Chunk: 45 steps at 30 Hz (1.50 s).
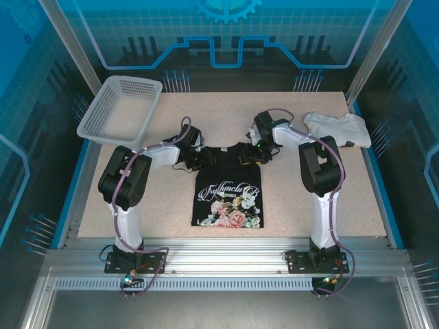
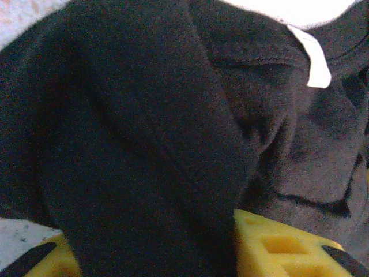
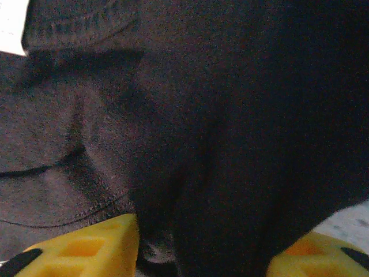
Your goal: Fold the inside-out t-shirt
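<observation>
T-shirt [image 1: 228, 195] lies print-up on your worktop [image 1: 357, 181], with your left claw [image 2: 150, 254] and right claw [image 3: 202, 254] each closing on its shoulder cloth.

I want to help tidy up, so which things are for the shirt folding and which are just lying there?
For the job: black t-shirt, left hand, right hand, both with its cloth between their fingers.
Just lying about: white basket, white garment at the back right.
</observation>
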Tool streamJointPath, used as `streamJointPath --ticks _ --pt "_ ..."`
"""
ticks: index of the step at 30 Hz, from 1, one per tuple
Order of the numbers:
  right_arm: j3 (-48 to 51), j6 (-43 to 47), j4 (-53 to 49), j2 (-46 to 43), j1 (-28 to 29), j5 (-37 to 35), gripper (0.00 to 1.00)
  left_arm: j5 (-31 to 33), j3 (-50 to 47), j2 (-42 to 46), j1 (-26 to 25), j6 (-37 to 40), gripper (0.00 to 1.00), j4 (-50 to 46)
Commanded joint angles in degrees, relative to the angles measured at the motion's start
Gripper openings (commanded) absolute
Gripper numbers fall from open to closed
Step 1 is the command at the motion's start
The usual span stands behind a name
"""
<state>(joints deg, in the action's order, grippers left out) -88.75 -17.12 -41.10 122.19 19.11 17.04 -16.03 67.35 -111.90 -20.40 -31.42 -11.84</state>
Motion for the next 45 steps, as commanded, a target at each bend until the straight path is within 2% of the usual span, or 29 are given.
streamJointPath --ticks 1,11,16,21,24,32,34,38,42,45 --pt "1.9 -2.01 0.52 1.56 1.85 4.78 0.42 -4.26 -1.15 -2.51 -0.82 -0.39 0.31 1.32" --pt "6.18 -3.37 7.88 -2.29 1.3 0.74 0.12 -4.62 -3.74 -1.69 2.08 -0.86 0.0 4.35" --pt "10.3 -3.35 16.34 -7.99 0.58 0.08 0.01 -6.56 -5.03 0.8 4.65 -1.65 0.0 8.51" --pt "10.33 -4.59 23.47 -11.77 -0.93 1.21 0.0 -9.36 -3.57 3.62 8.33 -3.68 0.0 12.52" --pt "6.7 -4.73 25.31 -12.32 -2.44 2.37 0.0 -9.97 -0.24 4.87 10.3 -4.33 0.0 13.34" --pt "-16.46 -2.57 19.47 -9.92 -4.94 5.22 0.0 -9.33 17.69 6.27 13.27 -3.65 0.0 11.24" --pt "-19.33 -1.53 18.09 -10.48 -4.93 5.07 0.0 -9.31 19.75 7.16 13.21 -3.28 0.0 11.06" --pt "-13.68 -1.06 20.3 -13.75 -4.95 5.71 0.0 -10.16 15.28 9.82 12.93 -3.73 0.0 13.58" --pt "-1.07 -1.52 24.19 -20.1 -4.55 7.22 0.0 -11.41 3.26 15.7 12.35 -6.42 0.0 19.24" --pt "11.57 -2.72 27.86 -26.84 -3.85 8.28 0.0 -11.39 -8.12 22.28 9.98 -6.84 0.0 23.07"
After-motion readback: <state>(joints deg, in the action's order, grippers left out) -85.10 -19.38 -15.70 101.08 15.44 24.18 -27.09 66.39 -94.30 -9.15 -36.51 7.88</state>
